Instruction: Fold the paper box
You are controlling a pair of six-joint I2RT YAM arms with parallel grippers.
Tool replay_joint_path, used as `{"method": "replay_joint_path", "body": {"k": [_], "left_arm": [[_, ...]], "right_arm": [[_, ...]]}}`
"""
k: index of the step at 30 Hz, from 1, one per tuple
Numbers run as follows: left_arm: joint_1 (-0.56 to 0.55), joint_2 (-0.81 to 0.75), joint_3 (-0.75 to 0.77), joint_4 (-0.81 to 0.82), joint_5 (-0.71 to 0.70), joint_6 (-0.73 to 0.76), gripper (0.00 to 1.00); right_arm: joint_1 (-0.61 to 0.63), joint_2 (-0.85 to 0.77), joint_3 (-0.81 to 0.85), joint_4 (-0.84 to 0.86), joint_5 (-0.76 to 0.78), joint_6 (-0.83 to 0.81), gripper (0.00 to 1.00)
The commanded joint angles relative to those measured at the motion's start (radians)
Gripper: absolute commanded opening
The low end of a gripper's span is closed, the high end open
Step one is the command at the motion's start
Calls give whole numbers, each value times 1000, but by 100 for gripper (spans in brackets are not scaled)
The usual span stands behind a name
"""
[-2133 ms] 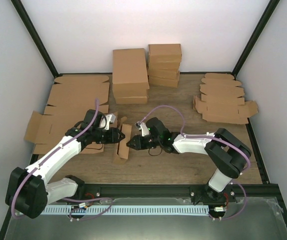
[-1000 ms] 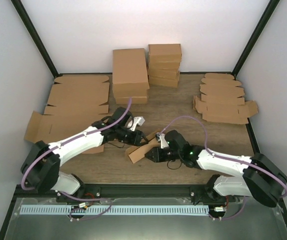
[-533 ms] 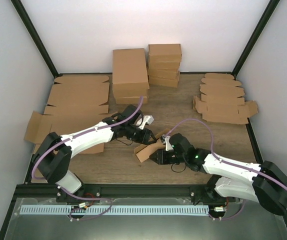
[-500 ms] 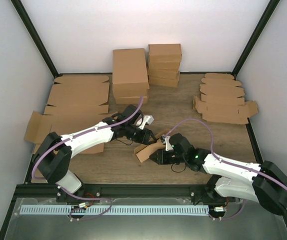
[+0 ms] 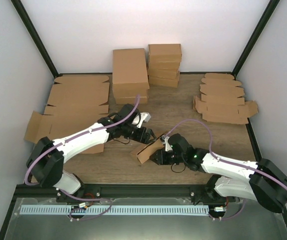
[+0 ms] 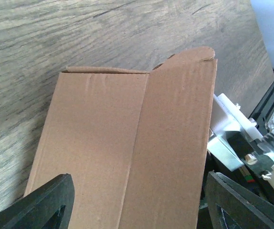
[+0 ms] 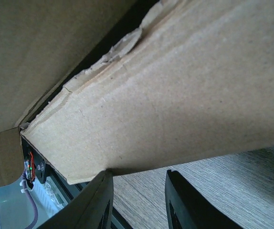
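Our left gripper (image 5: 146,134) has just let go. Its fingers (image 6: 46,202) now stand wide apart over the paper box (image 5: 146,152). The box lies on the table (image 5: 183,110), near the front middle, only partly folded. The right gripper (image 5: 158,156) is at the box's right end. Its fingers are a little apart, and we cannot tell if they pinch it. We think the left gripper can now grab a new flap.
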Motion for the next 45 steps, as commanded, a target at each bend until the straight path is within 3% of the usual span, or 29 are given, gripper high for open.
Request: {"method": "replay_joint_path", "body": {"k": [1, 4, 8, 10, 24, 34, 40, 45], "left_arm": [[-3, -46, 18, -34, -59, 33, 79], [-2, -65, 16, -54, -90, 48, 82], [-2, -104, 11, -87, -143, 62, 97], [-2, -128, 12, -105, -166, 79, 100], [-34, -315, -87, -156, -229, 148, 100], [-153, -368, -171, -150, -331, 145, 100], [-178, -427, -242, -28, -404, 130, 100], [-178, -499, -288, 47, -494, 21, 100]], "right_arm": [[8, 2, 25, -13, 20, 5, 33], [7, 5, 27, -10, 17, 4, 33], [9, 12, 33, -8, 14, 1, 34], [8, 16, 37, -7, 13, -2, 34], [8, 36, 62, -6, 13, -12, 34], [7, 52, 92, -10, 19, -22, 34], [8, 76, 123, 16, 58, -27, 34], [8, 128, 154, 43, 70, -32, 34]]}}
